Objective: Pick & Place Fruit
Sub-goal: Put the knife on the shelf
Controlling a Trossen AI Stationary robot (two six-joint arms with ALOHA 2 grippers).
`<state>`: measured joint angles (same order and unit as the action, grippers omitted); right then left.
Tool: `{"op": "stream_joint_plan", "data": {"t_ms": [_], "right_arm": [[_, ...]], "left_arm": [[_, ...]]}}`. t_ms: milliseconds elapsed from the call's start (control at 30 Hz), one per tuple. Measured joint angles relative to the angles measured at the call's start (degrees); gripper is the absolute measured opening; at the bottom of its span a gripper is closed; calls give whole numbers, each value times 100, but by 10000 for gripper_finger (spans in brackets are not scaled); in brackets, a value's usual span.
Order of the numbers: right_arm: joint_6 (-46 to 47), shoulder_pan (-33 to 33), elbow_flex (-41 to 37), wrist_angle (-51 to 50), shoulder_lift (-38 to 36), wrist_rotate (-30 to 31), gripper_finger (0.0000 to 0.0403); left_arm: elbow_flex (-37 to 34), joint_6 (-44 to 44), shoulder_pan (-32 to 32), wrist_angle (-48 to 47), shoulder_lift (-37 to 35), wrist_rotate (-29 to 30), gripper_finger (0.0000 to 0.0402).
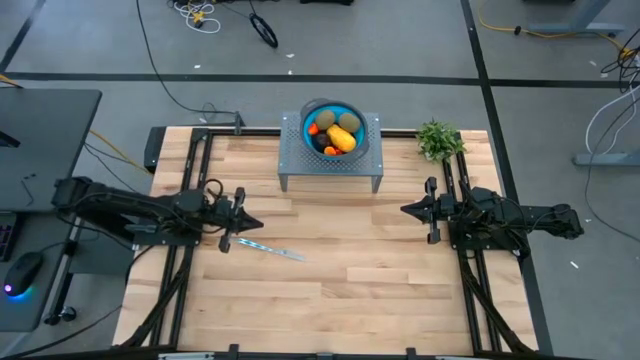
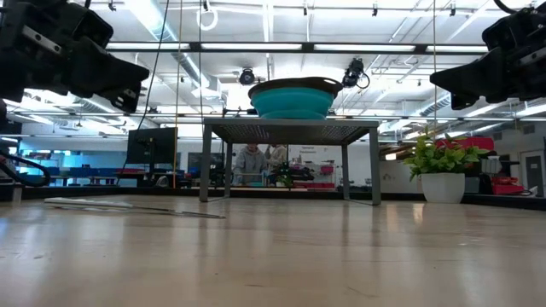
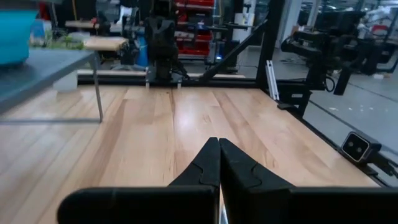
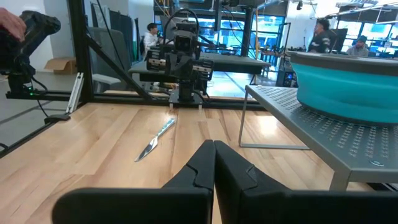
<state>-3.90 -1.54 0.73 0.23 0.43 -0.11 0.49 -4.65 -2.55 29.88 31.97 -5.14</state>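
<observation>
The fruit [image 1: 338, 134] sits piled in a blue bowl [image 1: 334, 108] on a grey stand [image 1: 292, 160] at the table's [image 1: 340, 290] far edge — midway between both arms. The left gripper [image 1: 252, 222] and right gripper [image 1: 408, 209] point inward, fingers pressed together, empty — neither clearly nearer.

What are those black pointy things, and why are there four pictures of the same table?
The black things are two robot arms. Each ends in a gripper, a kind of hand with two jaws. The left gripper and the right gripper are both shut and hold nothing.

Four cameras look at once. One looks straight down from above. One sits low at the table's edge. One rides on each arm's wrist, so you see that arm's own gripper up close.

On the wooden table stands a small grey metal stand. On it sits a blue bowl full of fruit: brown-green ones, a yellow one and small red-orange ones. A little green plant stands at the far right corner, and a thin silvery knife lies near the left gripper.
</observation>
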Motion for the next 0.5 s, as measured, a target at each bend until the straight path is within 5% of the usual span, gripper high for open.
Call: {"op": "stream_joint_plan", "data": {"t_ms": [500], "right_arm": [[0, 0, 1, 0, 0, 1, 7]], "left_arm": [[-2, 380, 39, -1407, -1128, -62, 0]]}}
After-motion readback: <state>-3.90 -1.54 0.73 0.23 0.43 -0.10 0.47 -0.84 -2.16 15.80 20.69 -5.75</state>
